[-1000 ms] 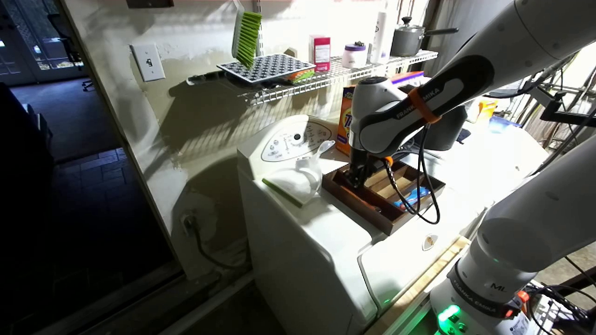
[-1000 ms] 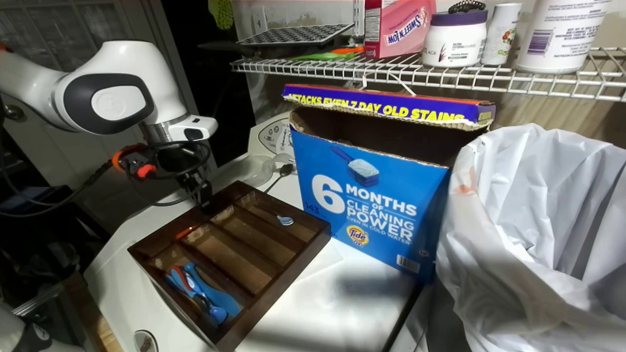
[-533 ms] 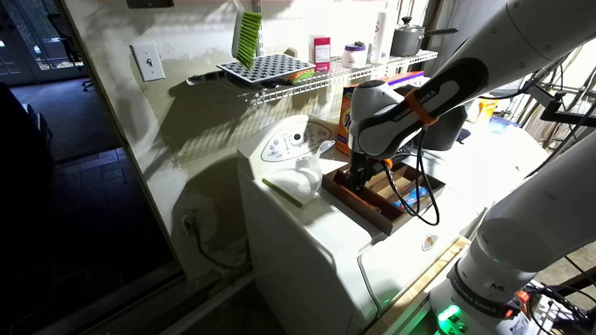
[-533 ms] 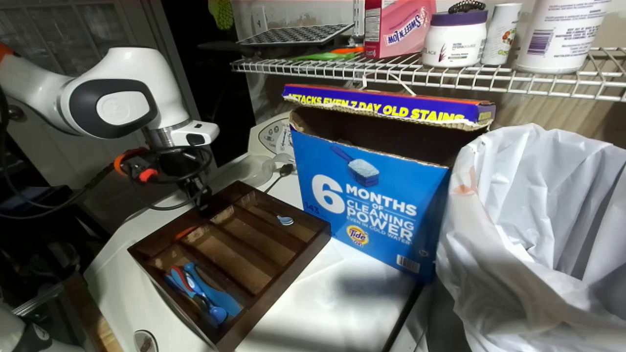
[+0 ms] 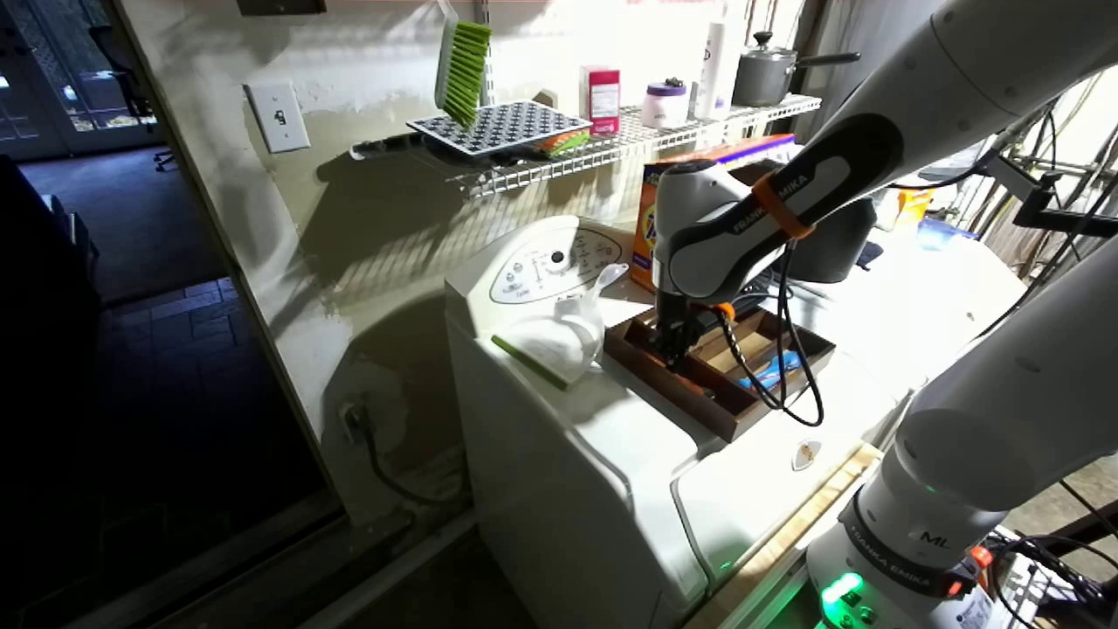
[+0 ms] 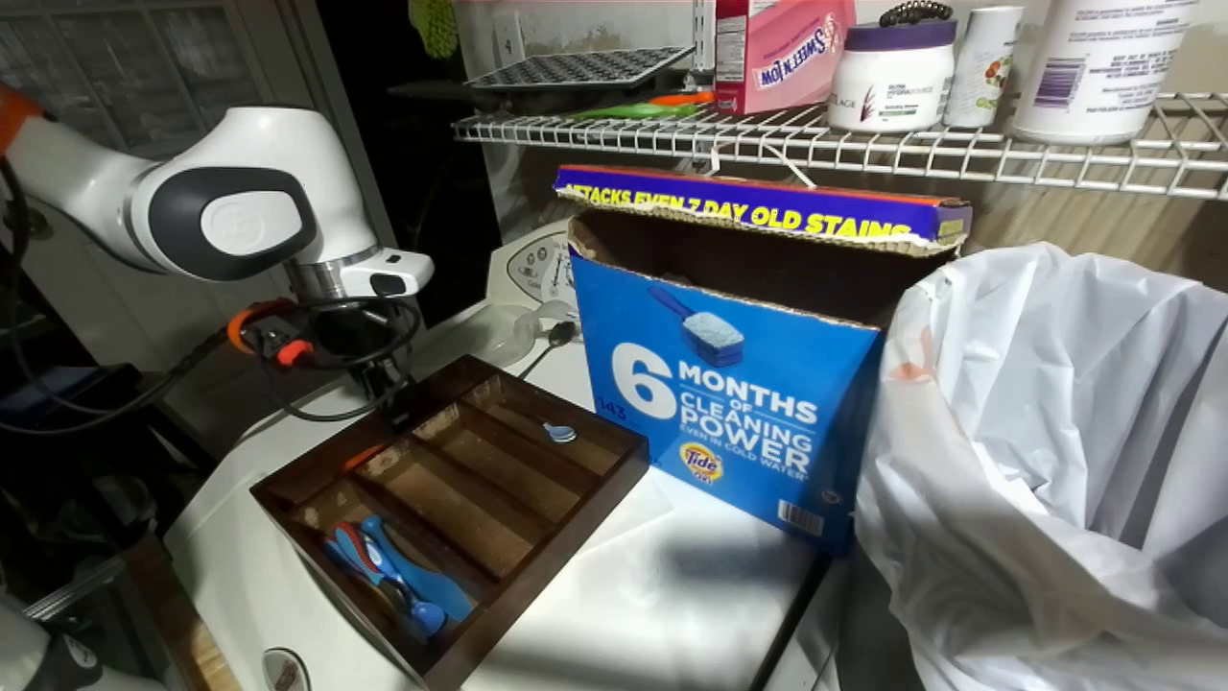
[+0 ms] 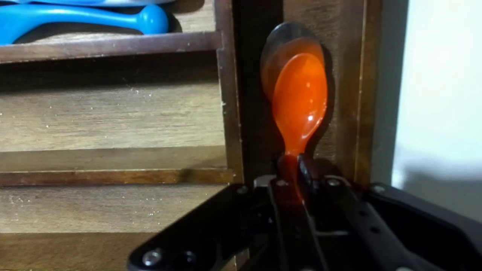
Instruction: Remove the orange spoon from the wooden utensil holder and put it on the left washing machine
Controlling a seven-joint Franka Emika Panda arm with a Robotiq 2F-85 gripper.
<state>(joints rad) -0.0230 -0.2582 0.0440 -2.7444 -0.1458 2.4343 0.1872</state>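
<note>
My gripper (image 7: 292,162) is at the orange spoon (image 7: 301,98), inside the wooden utensil holder (image 7: 228,94).
My fingers stand close on both sides of its thin handle — I can't tell if they squeeze it. Its bright, egg-shaped bowl is smooth and shiny, over a dark spoon (image 7: 280,41). The brown wood has streaks and specks. A round-ended blue handle (image 7: 150,19) lies in another slot. The washing machine (image 5: 646,428) below is white.
</note>
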